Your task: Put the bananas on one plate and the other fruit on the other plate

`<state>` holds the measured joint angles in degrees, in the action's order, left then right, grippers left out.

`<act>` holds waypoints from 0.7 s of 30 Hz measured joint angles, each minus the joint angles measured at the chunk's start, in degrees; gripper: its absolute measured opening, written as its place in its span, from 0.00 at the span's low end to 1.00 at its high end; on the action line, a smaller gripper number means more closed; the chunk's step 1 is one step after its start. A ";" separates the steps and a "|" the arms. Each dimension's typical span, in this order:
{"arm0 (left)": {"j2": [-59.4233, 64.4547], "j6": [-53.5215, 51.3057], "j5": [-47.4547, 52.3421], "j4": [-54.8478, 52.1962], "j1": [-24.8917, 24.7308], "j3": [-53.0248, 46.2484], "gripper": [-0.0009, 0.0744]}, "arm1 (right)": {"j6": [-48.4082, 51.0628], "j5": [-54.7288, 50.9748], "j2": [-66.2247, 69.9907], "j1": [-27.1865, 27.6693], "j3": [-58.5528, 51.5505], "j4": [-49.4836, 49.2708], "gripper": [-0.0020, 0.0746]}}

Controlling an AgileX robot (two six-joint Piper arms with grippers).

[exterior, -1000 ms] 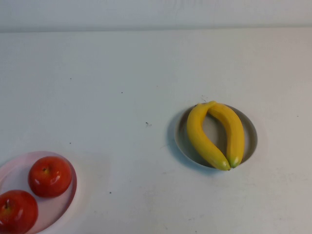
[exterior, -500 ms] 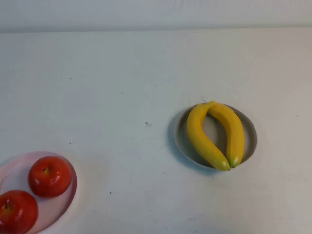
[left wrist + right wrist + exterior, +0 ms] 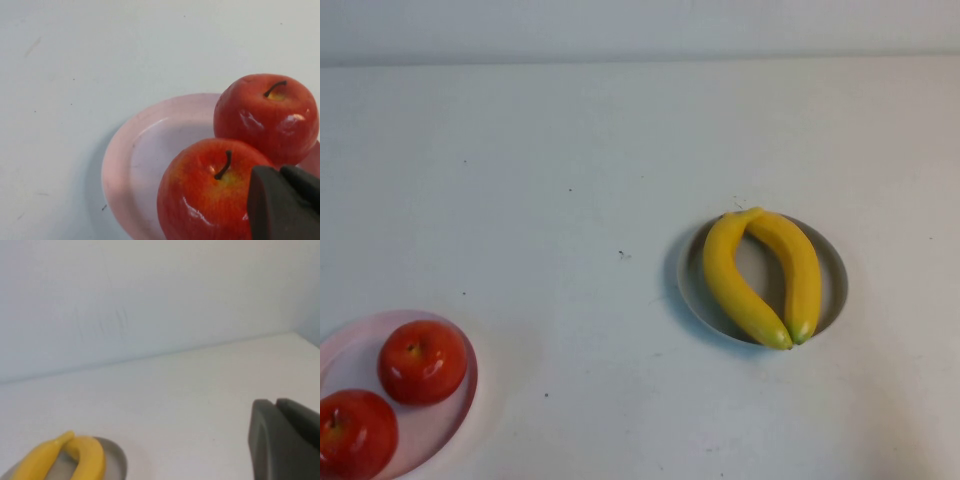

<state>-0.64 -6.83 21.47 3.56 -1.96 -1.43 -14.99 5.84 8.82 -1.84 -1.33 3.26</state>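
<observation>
- Fingers of the left gripper (image 3: 285, 202) are pressed together with nothing between them; they are held on the near side of the nearer apple.
- Fingers of the right gripper (image 3: 285, 440) are likewise closed and empty, raised over bare table, apart from the grey plate.
- Bananas (image 3: 760, 275): both lie on the grey plate (image 3: 834, 275), right of the table's centre. Their stem ends meet at the far side and their tips touch at the near side, leaving a gap of plate between them. The near tips overhang the rim slightly.
- Apples (image 3: 421, 361): both sit upright on the pink plate (image 3: 460, 405), at the near left corner of the table. One apple (image 3: 355, 433) is nearer the robot; the two stand side by side, touching or almost so.
- Plates: well apart from each other, with open surface between.
- Table (image 3: 570, 180): white, with a few small dark specks; a pale wall rises behind it.
</observation>
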 joint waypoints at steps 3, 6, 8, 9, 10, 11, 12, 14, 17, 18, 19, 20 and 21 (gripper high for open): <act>0.00 0.00 0.00 0.00 0.00 0.00 0.01 | 0.00 -1.71 -4.54 0.90 -0.03 0.00 0.01; 0.00 0.00 0.00 0.00 0.00 0.00 0.01 | 0.00 -5.11 -8.53 0.88 -0.03 -0.04 0.01; -0.11 0.00 0.00 0.00 0.00 0.00 0.01 | 0.00 -6.95 -9.27 0.88 -0.03 -0.04 0.01; -0.10 0.00 0.00 0.00 0.00 0.00 0.01 | 0.00 -7.37 -9.27 0.88 -0.03 -0.04 0.01; -0.10 0.00 0.00 0.00 0.00 0.00 0.01 | 0.00 -7.78 -9.27 0.88 -0.03 -0.04 0.01; -0.10 0.00 0.00 0.00 0.00 0.00 0.01 | 0.00 -7.88 -9.27 0.88 -0.03 -0.04 0.01; -0.10 0.00 0.00 0.00 0.00 0.00 0.01 | 0.00 -7.88 -9.27 0.88 -0.03 -0.04 0.01; -0.10 0.00 0.00 0.00 0.00 0.00 0.01 | 0.00 -7.88 -9.27 0.88 -0.03 -0.04 0.01; -0.10 0.00 0.00 0.00 0.00 0.00 0.01 | 0.00 -7.88 -9.27 0.88 -0.03 1.32 0.01; -0.10 0.00 0.00 0.00 0.00 0.00 0.01 | 0.38 -8.04 -9.27 0.88 -0.03 1.86 0.01; -0.10 0.00 0.00 0.00 0.00 0.00 0.01 | 1.38 -8.60 -9.27 0.88 -0.03 1.59 0.01; -0.10 0.00 0.00 0.00 0.00 0.00 0.01 | 3.15 -9.47 -9.27 0.88 -0.03 0.63 0.01; -0.10 0.00 0.00 0.00 0.00 0.00 0.01 | 6.97 -10.71 -9.27 0.88 -0.03 -1.69 0.01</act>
<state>-0.74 -6.83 21.47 3.56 -1.96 -1.43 -8.02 -4.87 -0.45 -0.96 -1.36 1.57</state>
